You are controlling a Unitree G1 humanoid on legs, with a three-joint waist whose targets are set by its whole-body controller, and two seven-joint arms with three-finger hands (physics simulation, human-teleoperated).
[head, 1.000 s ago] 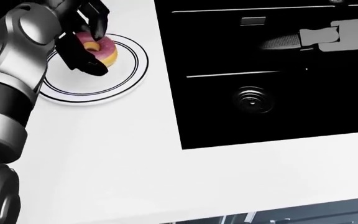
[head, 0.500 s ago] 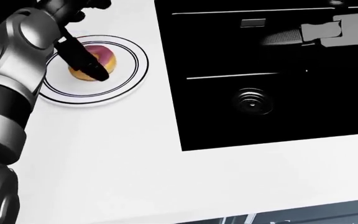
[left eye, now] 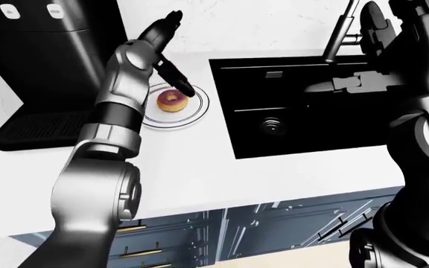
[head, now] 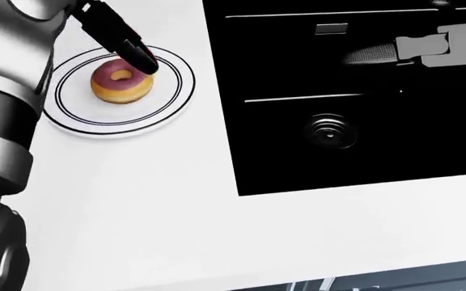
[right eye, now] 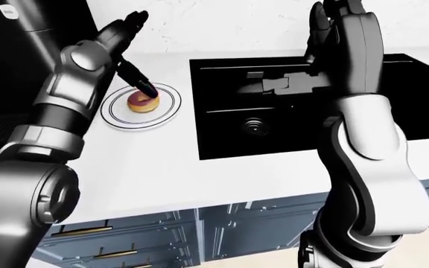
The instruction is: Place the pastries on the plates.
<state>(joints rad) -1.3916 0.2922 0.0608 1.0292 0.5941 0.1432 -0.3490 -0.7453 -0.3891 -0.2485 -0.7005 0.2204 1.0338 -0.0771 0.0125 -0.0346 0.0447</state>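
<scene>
Doughnut [head: 120, 83] is lying flat inside the ringed plate [head: 168, 106], pink icing up, on the white counter [head: 152, 200] left of the black sink [head: 355, 151]. Left hand [left eye: 166, 47] is hanging above it with fingers spread, one dark finger [head: 127, 45] overlapping the pastry's upper edge in the head view; contact uncertain. Risk: that finger is catching the icing on withdrawal and dragging the doughnut off-centre. Right hand [right eye: 334, 22] is raised over the sink, fingers extended, gripping nothing.
</scene>
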